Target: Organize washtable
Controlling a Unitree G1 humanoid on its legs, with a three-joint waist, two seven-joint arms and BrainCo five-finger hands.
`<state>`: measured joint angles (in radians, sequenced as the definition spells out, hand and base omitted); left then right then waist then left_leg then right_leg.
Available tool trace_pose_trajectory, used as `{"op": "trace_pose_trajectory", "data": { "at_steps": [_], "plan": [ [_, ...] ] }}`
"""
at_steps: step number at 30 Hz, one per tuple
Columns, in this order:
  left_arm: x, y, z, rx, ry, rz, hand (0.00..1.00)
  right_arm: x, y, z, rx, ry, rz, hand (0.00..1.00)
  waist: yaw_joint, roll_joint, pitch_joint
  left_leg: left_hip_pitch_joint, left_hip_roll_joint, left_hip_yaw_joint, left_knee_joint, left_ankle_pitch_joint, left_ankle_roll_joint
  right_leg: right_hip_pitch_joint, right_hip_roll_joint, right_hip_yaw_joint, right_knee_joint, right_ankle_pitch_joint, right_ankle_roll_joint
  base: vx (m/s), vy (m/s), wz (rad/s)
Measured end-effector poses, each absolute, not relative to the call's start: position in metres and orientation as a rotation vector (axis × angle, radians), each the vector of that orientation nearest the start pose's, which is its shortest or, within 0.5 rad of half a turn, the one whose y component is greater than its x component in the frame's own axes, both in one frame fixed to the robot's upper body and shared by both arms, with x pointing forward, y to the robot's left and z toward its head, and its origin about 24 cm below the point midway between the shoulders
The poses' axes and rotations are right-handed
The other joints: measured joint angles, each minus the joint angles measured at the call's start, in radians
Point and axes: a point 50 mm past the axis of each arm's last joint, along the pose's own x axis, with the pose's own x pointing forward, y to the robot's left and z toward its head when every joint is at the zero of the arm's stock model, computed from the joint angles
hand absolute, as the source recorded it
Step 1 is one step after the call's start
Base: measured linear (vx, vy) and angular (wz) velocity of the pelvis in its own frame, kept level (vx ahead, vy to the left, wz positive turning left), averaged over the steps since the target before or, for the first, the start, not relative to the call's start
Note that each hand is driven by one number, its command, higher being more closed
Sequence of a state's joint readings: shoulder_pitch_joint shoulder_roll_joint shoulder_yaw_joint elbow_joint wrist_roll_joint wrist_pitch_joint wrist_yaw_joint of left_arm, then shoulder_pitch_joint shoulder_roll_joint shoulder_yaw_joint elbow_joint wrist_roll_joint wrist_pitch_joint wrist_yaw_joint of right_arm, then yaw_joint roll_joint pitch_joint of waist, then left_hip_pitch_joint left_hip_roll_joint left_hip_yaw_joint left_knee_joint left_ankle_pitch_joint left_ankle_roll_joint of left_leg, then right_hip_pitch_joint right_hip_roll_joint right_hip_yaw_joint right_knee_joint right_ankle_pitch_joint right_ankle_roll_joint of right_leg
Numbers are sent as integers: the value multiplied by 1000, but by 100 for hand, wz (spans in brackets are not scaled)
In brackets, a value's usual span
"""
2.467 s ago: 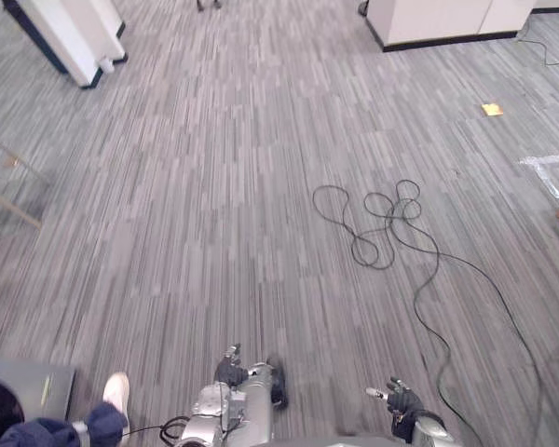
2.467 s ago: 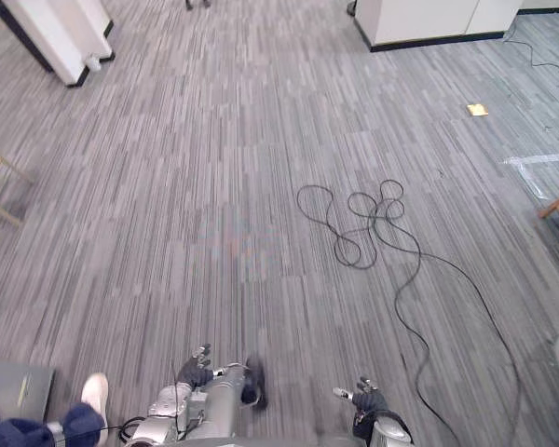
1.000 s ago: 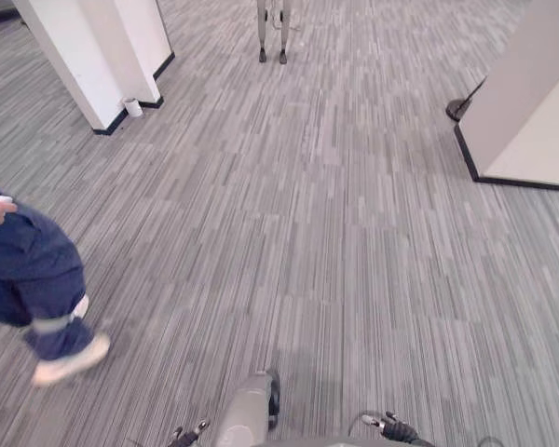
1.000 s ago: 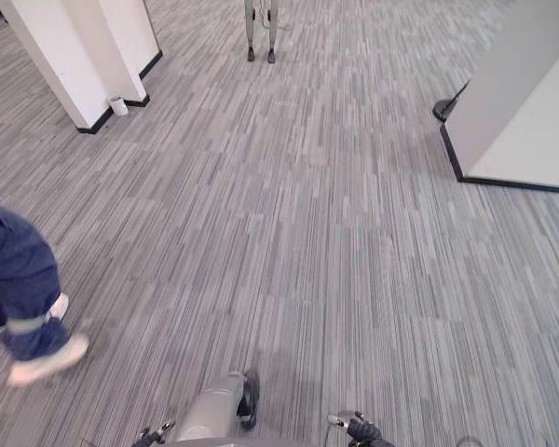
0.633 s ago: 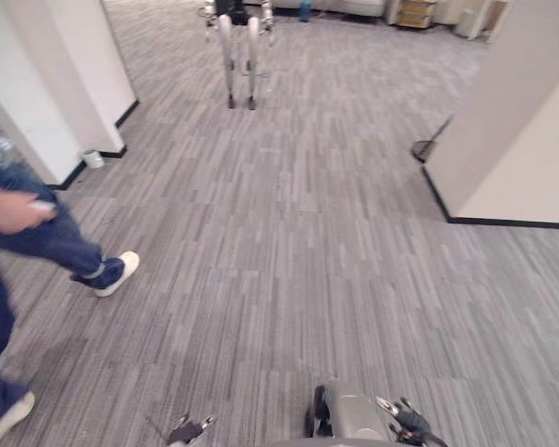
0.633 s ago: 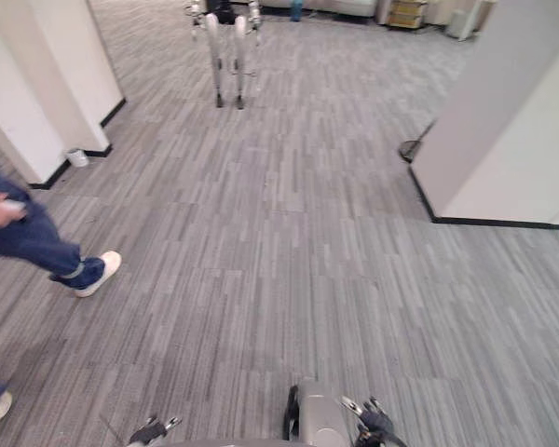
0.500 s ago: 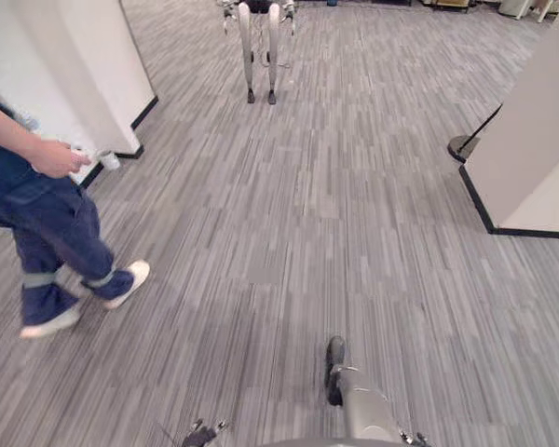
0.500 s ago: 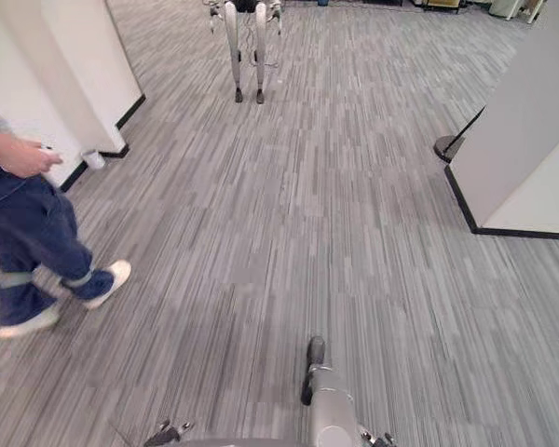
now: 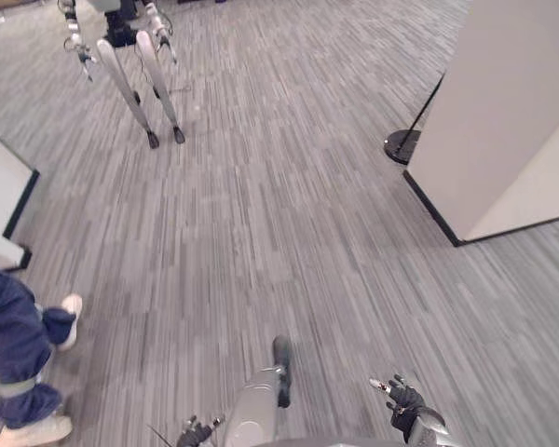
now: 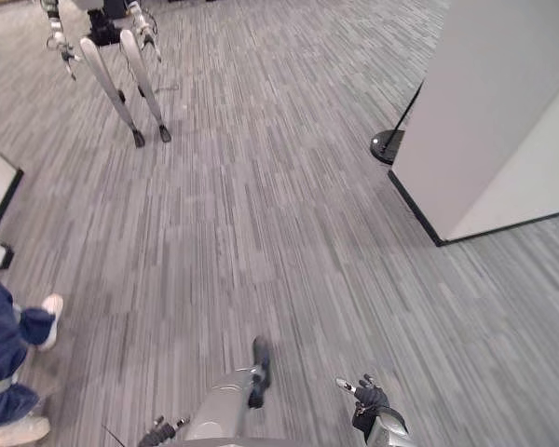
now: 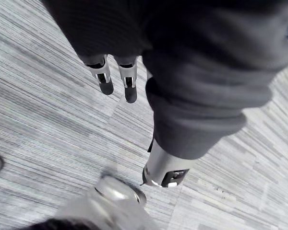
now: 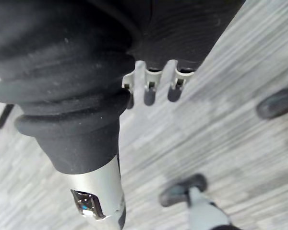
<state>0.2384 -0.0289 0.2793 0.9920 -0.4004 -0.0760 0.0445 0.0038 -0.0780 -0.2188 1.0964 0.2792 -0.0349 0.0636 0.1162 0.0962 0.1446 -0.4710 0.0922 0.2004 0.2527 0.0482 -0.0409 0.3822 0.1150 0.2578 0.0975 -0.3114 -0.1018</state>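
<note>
Grey striped carpet stretches ahead of me. My left hand hangs low at the bottom edge of the eye views. In the left wrist view its fingers and thumb are relaxed over the carpet and hold nothing. My right hand hangs at the lower right. Its fingers and thumb are also loose and empty.
A second legged robot stands at the far left. A person in blue trousers and white shoes is at my lower left. A tall white partition with a black round base beside it closes off the right; a white panel is at the left.
The camera has swung as I walk: the partition is closer on the right, and the person has passed to the lower left. Both hands still hang low and empty.
</note>
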Motion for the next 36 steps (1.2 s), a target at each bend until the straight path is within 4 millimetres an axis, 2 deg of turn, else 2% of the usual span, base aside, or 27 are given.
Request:
{"op": "trace_pose_trajectory", "data": {
  "at_steps": [1, 2, 4, 5, 8, 9, 11, 12, 13, 14, 16, 17, 18, 19, 20, 21, 22, 23, 25, 26, 28, 30, 31, 32, 33, 34, 36],
  "plan": [
    [30, 194, -168, -466, 1095, 660, 0, 107, -191, -161, 341, 1039, -324, 0, 6, -48, -35, 39, -44, 7, 7, 97, 119, -41, -41, -1, 183, -22, 38, 1077, 294, -12],
    [20, 209, -166, -432, 1099, 697, 0, 94, -178, -167, 371, 1087, -319, 0, -4, -126, -69, 53, -103, 28, 50, 47, 166, -137, -63, 3, 434, 22, 149, 1033, 266, 12],
    [26, 219, -165, -402, 1081, 694, 0, 92, -178, -167, 380, 1089, -334, 0, -52, -155, -60, 92, -149, -17, 158, -88, 186, -257, -24, 25, 788, 206, 379, 946, 175, 64],
    [32, 218, -165, -397, 1083, 678, 0, 89, -184, -168, 385, 1089, -366, 0, -57, -153, -32, 180, -169, -36, 178, -159, 182, -336, -35, -21, 997, 211, 379, 884, 149, 63],
    [34, 215, -166, -356, 1109, 619, 0, 81, -195, -166, 393, 1061, -424, 0, -87, -128, -15, 406, -199, -77, 63, -215, 174, -506, -140, -192, 1160, 172, 350, 714, 115, 44],
    [41, 214, -165, -346, 1102, 591, 0, 85, -199, -163, 386, 1027, -429, 0, -108, -117, -14, 508, -203, -110, -4, -230, 167, -598, -188, -263, 1124, 133, 276, 678, 67, 42],
    [57, 212, -164, -349, 1071, 562, 0, 86, -204, -161, 410, 986, -473, 0, -130, -115, -13, 612, -200, -161, -66, -265, 153, -715, -238, -332, 958, 90, 202, 822, -4, 68],
    [73, 208, -162, -346, 1048, 525, 0, 82, -209, -161, 426, 983, -517, 0, -142, -112, -1, 680, -183, -199, -76, -311, 135, -770, -249, -349, 695, 100, 191, 715, -91, 76],
    [77, 204, -162, -348, 1045, 506, 0, 77, -212, -161, 424, 991, -532, 0, -149, -106, 3, 709, -170, -212, -79, -330, 130, -770, -254, -366, 548, 126, 184, 752, -166, 90],
    [81, 201, -162, -356, 1039, 501, 0, 67, -209, -164, 439, 1023, -547, 0, -160, -104, 1, 756, -147, -228, -94, -370, 109, -756, -260, -387, 240, 205, 195, 605, -185, 68],
    [80, 194, -163, -388, 1039, 523, 0, 50, -211, -166, 450, 1064, -579, 0, -166, -86, -5, 843, -90, -235, -117, -428, 61, -780, -239, -389, 91, 236, 189, 846, -286, 63],
    [66, 194, -166, -410, 1065, 564, 0, 40, -209, -168, 438, 1104, -567, 0, -182, -94, -15, 844, -61, -226, 4, -458, 8, -781, -224, -388, 147, 241, 160, 905, -324, 49],
    [59, 200, -166, -411, 1068, 595, 0, 36, -205, -169, 446, 1120, -565, 0, -185, -107, -25, 811, -53, -224, 125, -461, 3, -779, -212, -383, 175, 273, 131, 941, -399, 48],
    [54, 200, -167, -431, 1074, 632, 0, 32, -207, -168, 443, 1125, -567, 0, -198, -83, -33, 695, -5, -219, 438, -405, -36, -774, -175, -384, 240, 420, 95, 945, -475, 1],
    [47, 195, -168, -481, 1085, 676, 0, 34, -222, -165, 399, 1112, -564, 0, -180, -20, -36, 584, 72, -200, 681, -174, -1, -762, -107, -396, 305, 376, 63, 1108, -500, -34],
    [42, 192, -170, -506, 1099, 694, 0, 38, -227, -163, 376, 1101, -561, 0, -162, -12, -39, 555, 109, -173, 738, 15, 17, -732, -67, -384, 300, 351, 42, 1076, -432, -96],
    [34, 191, -171, -522, 1118, 714, 0, 50, -228, -161, 371, 1069, -553, 0, -141, -1, -23, 489, 158, -146, 873, 47, 39, -655, -22, -352, 274, 327, 18, 1009, -348, -104],
    [38, 199, -169, -494, 1107, 709, 0, 63, -225, -161, 375, 1048, -539, 0, -134, -23, 9, 425, 170, -120, 966, -80, 50, -562, -8, -312, 233, 323, 12, 810, -295, -89],
    [38, 206, -168, -452, 1107, 692, 0, 77, -215, -162, 385, 1040, -505, 0, -126, -68, 32, 368, 165, -70, 941, -166, 28, -432, -17, -264, 155, 324, 12, 739, -243, -58],
    [37, 208, -167, -428, 1110, 676, 0, 85, -206, -161, 402, 1023, -480, 0, -123, -103, 31, 323, 142, -29, 776, -227, -18, -330, -31, -220, 73, 319, 20, 696, -191, -62],
    [37, 207, -167, -426, 1099, 672, 0, 99, -203, -158, 411, 984, -465, 0, -93, -88, 23, 284, 96, -40, 459, -244, -47, -262, -32, -161, 19, 278, 49, 643, -53, -106],
    [37, 201, -168, -432, 1102, 668, 0, 106, -204, -156, 405, 960, -455, 0, -93, -53, 21, 270, 41, -98, 129, -204, -80, -209, -18, -138, -2, 213, 35, 586, 68, -83],
    [33, 195, -169, -427, 1123, 648, 0, 101, -213, -155, 386, 954, -472, 0, -99, -23, 3, 265, 15, -127, -25, -55, -54, -185, 8, -129, 13, 170, 43, 417, 120, -28],
    [30, 192, -170, -425, 1135, 641, 0, 95, -217, -155, 375, 966, -481, 0, -99, -6, -6, 257, 7, -135, -33, 32, 5, -173, 26, -117, 34, 137, 48, 650, 213, -30],
    [27, 200, -169, -414, 1136, 652, 0, 87, -208, -160, 395, 1004, -482, 0, -96, -45, -19, 256, -19, -128, 29, 36, 67, -161, 9, -91, 98, 77, 60, 536, 174, -15],
    [22, 208, -168, -386, 1140, 660, 0, 77, -199, -163, 416, 1033, -484, 0, -103, -83, -42, 290, -39, -115, 1, 6, 83, -171, -17, -77, 149, 71, 70, 540, 169, -10],
    [23, 215, -167, -372, 1133, 669, 0, 67, -193, -166, 425, 1066, -486, 0, -94, -119, -64, 342, -64, -79, -82, -3, 76, -213, -41, -47, 241, 64, 83, 466, 119, -34]
  ]
}}
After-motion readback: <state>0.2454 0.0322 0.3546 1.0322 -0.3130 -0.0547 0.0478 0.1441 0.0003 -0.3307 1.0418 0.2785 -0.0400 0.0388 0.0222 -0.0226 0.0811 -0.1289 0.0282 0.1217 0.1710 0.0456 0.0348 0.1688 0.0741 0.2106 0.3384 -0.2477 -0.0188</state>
